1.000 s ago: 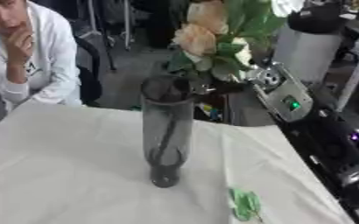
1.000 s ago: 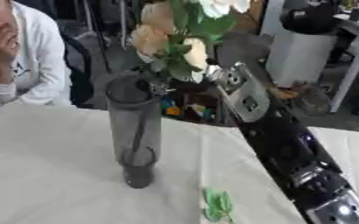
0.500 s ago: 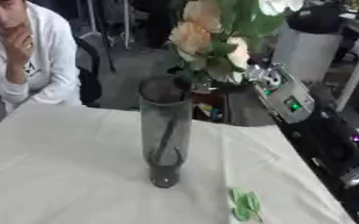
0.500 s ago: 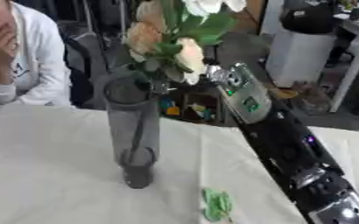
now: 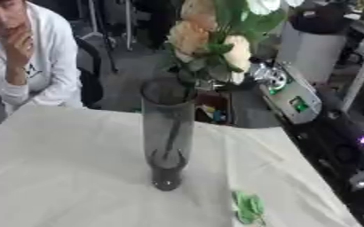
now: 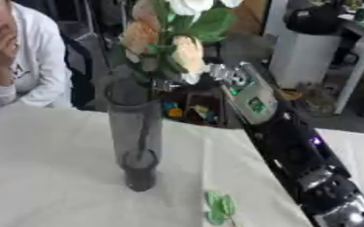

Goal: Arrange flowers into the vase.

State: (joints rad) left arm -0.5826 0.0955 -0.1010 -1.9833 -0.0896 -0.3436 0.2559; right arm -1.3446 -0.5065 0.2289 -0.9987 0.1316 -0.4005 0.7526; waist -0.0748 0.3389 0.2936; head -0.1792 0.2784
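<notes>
The robot's right hand (image 5: 256,74) reaches in from the right on a long black arm (image 5: 340,146) and sits just beside the flower bunch (image 5: 208,44), level with the leaves below the blooms. The fingers are hidden behind the foliage, so whether they are curled round the stems or spread cannot be told.

The bunch, peach and cream roses with a white bloom at the top and broad green leaves, lies to the left of the hand and just above the mouth of the vase (image 5: 168,133). Its stems run down from the fingers' level into the tall, dark, clear glass cylinder, and a dark stem shows through the glass, reaching toward the bottom.

The vase stands upright on the white tablecloth (image 5: 69,168), below and to the left of the hand. A loose green leaf sprig (image 5: 249,207) lies flat on the cloth, well below the hand and just to the right of the vase's base, not touching it.

The left hand shows in neither view.
</notes>
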